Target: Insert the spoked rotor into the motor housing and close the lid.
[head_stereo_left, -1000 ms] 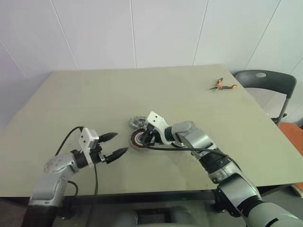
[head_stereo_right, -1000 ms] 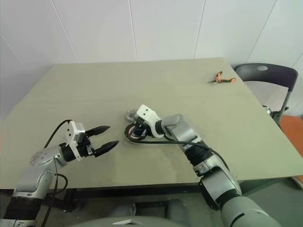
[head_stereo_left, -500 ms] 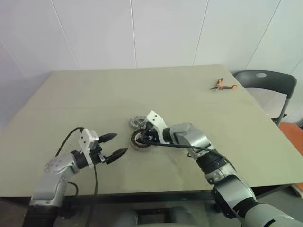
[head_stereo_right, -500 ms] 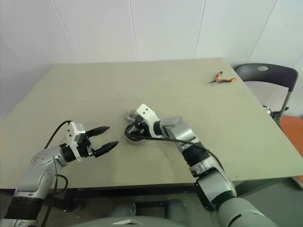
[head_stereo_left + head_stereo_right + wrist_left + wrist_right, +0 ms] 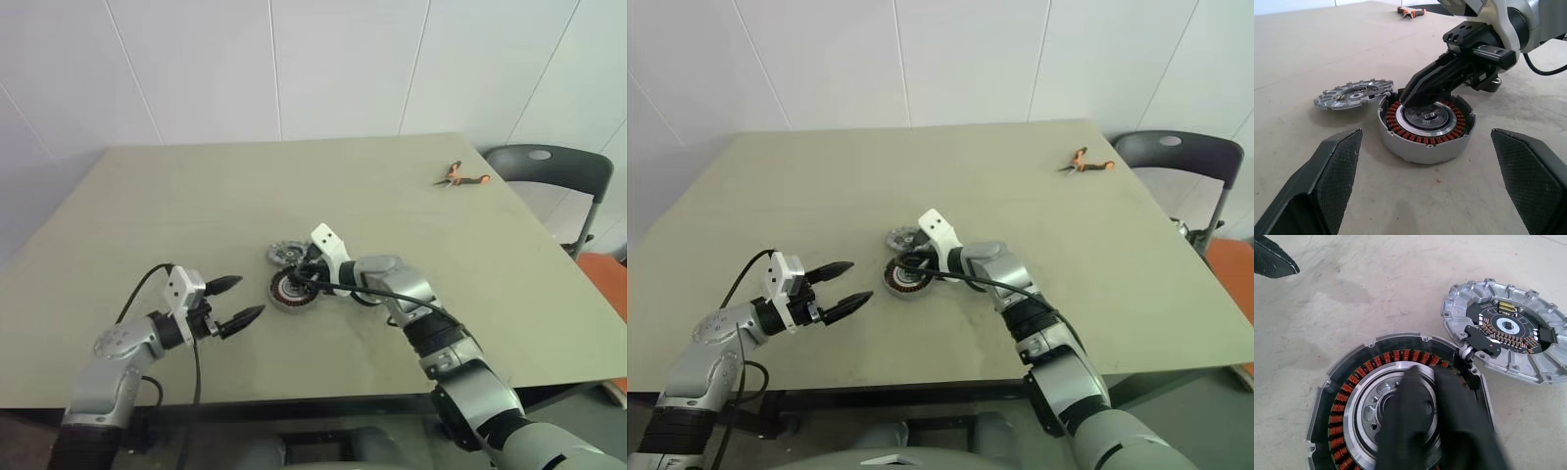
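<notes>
The motor housing [image 5: 291,291], a silver-grey puck with copper windings and a silver centre, sits mid-table. The lid [image 5: 285,255], a ribbed grey disc, lies flat just behind it, touching its rim. My right gripper [image 5: 1425,374] is shut, its black fingers [image 5: 1422,83] slanting down onto the housing's inner edge and centre. Nothing shows between them. My left gripper [image 5: 250,297] hovers open to the left of the housing, pointing at it with empty jaws. I cannot make out the spoked rotor, and the right fingers cover part of the housing.
Orange-handled pliers [image 5: 460,177] lie at the table's far right. A dark chair [image 5: 549,166] stands beyond the right edge. The table's front edge [image 5: 294,399] runs just below both arms.
My right gripper's fingers have come together over the housing and its wrist has rolled slightly. The left arm, housing and lid have not moved.
</notes>
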Available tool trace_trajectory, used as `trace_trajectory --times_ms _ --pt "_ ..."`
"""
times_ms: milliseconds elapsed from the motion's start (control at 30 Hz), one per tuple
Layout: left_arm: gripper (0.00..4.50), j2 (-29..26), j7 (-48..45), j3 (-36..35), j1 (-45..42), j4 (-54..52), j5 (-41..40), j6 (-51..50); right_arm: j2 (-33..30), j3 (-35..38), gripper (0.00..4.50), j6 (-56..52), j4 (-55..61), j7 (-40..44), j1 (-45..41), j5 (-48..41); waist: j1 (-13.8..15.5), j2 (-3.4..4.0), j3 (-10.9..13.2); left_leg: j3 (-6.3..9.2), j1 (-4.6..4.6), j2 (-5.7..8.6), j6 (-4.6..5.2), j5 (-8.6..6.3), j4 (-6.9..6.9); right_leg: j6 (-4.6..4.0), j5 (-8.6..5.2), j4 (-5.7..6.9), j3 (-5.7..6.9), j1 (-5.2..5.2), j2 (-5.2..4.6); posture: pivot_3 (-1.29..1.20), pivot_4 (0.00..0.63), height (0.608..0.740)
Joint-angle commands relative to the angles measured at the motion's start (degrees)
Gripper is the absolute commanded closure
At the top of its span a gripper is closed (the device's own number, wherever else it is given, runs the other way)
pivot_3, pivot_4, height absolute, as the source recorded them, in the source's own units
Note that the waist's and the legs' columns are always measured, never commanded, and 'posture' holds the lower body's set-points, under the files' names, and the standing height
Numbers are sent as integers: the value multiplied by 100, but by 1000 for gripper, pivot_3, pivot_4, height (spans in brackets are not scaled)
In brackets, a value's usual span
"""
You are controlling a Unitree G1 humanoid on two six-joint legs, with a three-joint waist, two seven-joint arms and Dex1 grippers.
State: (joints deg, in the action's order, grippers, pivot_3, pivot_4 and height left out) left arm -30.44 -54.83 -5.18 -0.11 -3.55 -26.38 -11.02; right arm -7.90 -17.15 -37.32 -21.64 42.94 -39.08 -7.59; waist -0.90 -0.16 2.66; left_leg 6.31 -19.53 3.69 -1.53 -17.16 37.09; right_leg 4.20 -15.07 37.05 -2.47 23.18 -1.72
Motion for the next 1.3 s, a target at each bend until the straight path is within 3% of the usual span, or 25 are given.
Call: trace_trajectory --times_ms 33,533,1033,1300 --pt "0 -45 21 -10 -113 -236 -15 -23 16 -31 4490 123 136 19 -54 43 -1 0 0 0 0 0 0 0 0 0 0 0 0 0 0 0 0 740" --pt "0 -40 105 12 -181 -278 27 -86 -473 -1019 4490 -266 828 930 476 237 -25 -1 -7 0 13 -3 0 0 0 1 -1 1 0 -11 4 0 0 740" --pt "0 -30 135 34 -181 -319 73 -101 160 60 4490 549 -219 14 -12 141 7 2 -5 0 7 -9 -3 1 1 -6 3 1 1 -6 10 0 0 740" --pt "0 -54 97 19 -190 -213 109 -23 -311 -549 4490 31 448 1204 383 -17 -3 2 -5 0 5 -9 -2 1 -3 -6 3 -2 1 -4 10 0 0 740"
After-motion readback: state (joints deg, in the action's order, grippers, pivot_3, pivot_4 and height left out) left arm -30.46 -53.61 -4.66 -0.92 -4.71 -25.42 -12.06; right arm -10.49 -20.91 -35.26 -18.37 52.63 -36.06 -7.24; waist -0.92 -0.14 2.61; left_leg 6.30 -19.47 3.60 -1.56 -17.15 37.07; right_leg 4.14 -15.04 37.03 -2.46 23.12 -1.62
